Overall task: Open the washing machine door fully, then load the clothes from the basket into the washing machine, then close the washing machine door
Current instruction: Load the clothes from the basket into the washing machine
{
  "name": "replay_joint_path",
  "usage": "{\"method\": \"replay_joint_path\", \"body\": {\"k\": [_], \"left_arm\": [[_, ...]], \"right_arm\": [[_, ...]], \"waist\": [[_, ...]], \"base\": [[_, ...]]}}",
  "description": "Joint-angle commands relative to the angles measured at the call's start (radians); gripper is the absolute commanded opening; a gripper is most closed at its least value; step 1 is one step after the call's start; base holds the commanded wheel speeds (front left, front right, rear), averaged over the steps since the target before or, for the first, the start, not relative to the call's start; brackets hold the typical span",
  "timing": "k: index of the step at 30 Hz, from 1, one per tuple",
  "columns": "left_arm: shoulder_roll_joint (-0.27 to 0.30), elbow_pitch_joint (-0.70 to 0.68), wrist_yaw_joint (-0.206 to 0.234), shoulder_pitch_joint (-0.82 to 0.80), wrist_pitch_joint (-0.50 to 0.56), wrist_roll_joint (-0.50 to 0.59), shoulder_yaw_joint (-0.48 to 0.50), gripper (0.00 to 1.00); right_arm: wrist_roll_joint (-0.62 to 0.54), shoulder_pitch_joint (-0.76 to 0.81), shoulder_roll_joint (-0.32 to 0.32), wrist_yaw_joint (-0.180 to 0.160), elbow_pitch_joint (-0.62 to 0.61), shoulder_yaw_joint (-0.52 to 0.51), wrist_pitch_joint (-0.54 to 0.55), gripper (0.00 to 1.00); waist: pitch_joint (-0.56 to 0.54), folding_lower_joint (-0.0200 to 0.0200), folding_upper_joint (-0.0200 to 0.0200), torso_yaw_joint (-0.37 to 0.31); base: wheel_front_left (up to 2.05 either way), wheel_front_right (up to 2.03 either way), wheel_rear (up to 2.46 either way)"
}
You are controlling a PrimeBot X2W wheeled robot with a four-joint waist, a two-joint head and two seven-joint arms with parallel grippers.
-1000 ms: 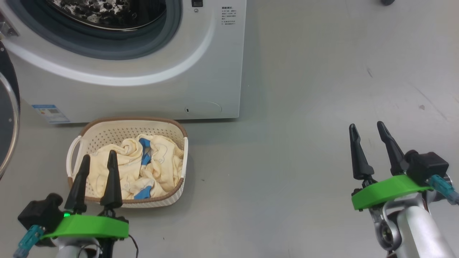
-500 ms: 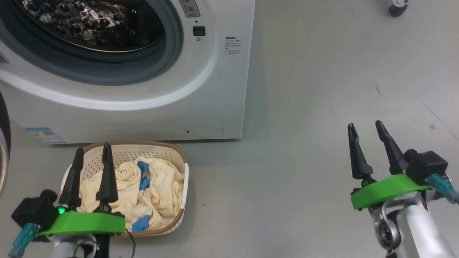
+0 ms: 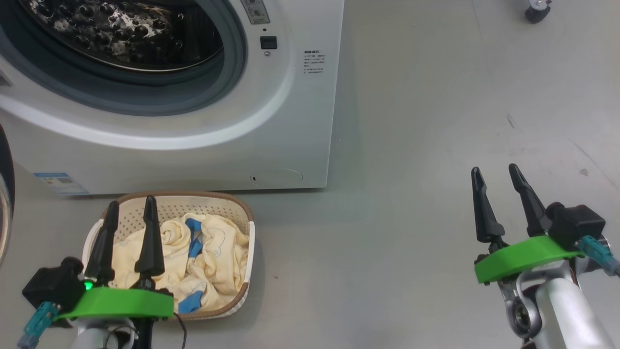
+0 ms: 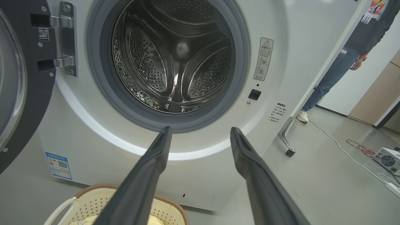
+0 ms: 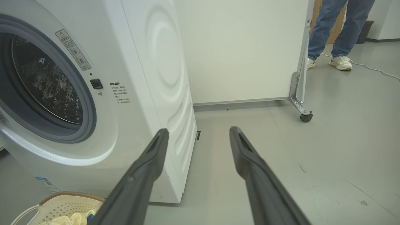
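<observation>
Clothes [image 3: 213, 252] fill basket [image 3: 193, 196]; left jaws parted above.

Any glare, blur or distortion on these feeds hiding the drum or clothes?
Head view: mostly sharp, evenly lit; drum glints with speckled highlights, clothes read clearly. Left wrist view: wide-angle bending, soft glare spot in the drum. Right wrist view: clear, drum speckled too.

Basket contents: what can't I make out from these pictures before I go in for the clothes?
The clothes: head view, left pincer covers their left part.
The washing machine door: left wrist view, cut by the left edge; full swing unclear.
Warning label: print too small.
</observation>
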Motion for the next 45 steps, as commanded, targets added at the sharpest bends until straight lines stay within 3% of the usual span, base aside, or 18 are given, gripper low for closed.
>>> {"method": "replay_joint_path", "body": {"k": [1, 16, 28, 45], "left_arm": [[0.015, -0.028, 0.001, -0.027, -0.006, 0.007, 0.029, 1.00], [0.018, -0.018, 0.001, -0.030, -0.006, 0.007, 0.021, 1.00], [0.034, 0.039, 0.001, -0.082, -0.006, 0.005, -0.006, 1.00], [0.148, 0.362, 0.001, -0.330, -0.006, -0.003, -0.135, 1.00]], "right_arm": [[-0.005, -0.025, 0.001, 0.000, -0.029, 0.020, -0.010, 1.00], [-0.003, -0.026, 0.001, 0.000, -0.031, 0.021, -0.010, 1.00], [-0.005, -0.042, 0.001, 0.000, -0.011, 0.025, -0.010, 1.00], [-0.020, -0.104, 0.001, 0.000, -0.046, 0.046, -0.010, 1.00]], "waist": [[0.001, 0.0000, 0.0000, 0.000], [0.017, 0.0000, 0.0000, -0.001], [0.124, 0.0000, 0.0000, -0.023], [0.397, 0.0000, 0.0000, -0.081]], "base": [[0.00, 0.00, 0.00], [0.00, 0.00, 0.00], [0.00, 0.00, 0.00], [0.00, 0.00, 0.00]]}}
